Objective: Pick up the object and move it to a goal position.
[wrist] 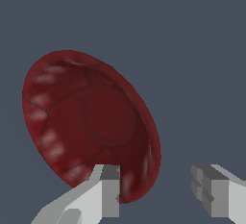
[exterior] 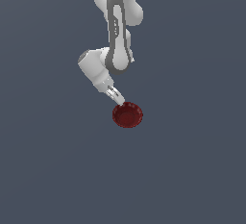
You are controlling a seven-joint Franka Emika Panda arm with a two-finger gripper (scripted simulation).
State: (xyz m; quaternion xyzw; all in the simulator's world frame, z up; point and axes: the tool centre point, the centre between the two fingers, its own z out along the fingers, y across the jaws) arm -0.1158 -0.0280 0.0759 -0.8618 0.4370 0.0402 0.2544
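Arm: we see the white Franka arm (exterior: 111,35) reaching down from the top of the exterior view, its wrist bent toward the exterior view's right.

End effector: we find the white end effector (exterior: 116,97) at the lower tip of the arm; in the wrist view (wrist: 163,195) its two grey-tipped fingers stand well apart with nothing clamped between them.

Fingers: we see one finger (wrist: 106,192) in front of the bowl's lower rim and the other (wrist: 214,194) off to the side over bare surface, clear of the bowl.

Object: we see the small dark red, glossy, round shallow bowl with a raised rim (exterior: 128,115) just below and to the exterior view's right of the end effector, near the middle of that view. In the wrist view the bowl (wrist: 91,122) fills much of the picture, its hollow side facing the camera, with pale highlights along the rim.

Contact: in the exterior view the fingertips overlap the bowl's upper rim; we cannot tell whether they touch it.

Surface: we see a plain, flat slate-grey table (exterior: 48,170) filling the background of both views.
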